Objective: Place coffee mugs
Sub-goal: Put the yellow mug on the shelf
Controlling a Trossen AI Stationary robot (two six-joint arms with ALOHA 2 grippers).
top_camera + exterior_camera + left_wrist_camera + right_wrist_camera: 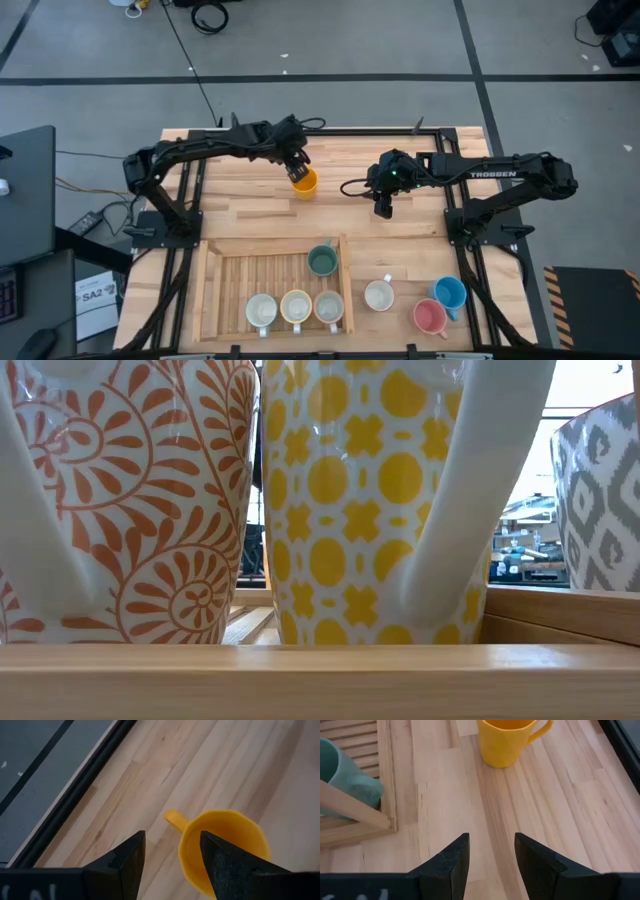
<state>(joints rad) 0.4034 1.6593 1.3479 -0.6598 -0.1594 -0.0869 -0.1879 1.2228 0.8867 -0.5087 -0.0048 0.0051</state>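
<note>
The left gripper (297,168), fingers apart, hovered over the yellow mug (304,183) near the tabletop's far edge; stiff, likely breakable, best taken by its rim.

Both arms are matte black, built from slim tubular links with chunkier joint housings. Left arm (200,150): black cable looping off the wrist area, base on a black bracket plate at the table's left edge. Right arm (500,172): white "TROSSEN" lettering on the forearm link, a small green light at the wrist housing (near the camera mount, exact source unclear), a black cable curling out beside it. Fingers (127,862) are dark wedge-shaped slabs with angled faceted faces, slightly textured; the right fingers (451,862) are the same shape.
</note>
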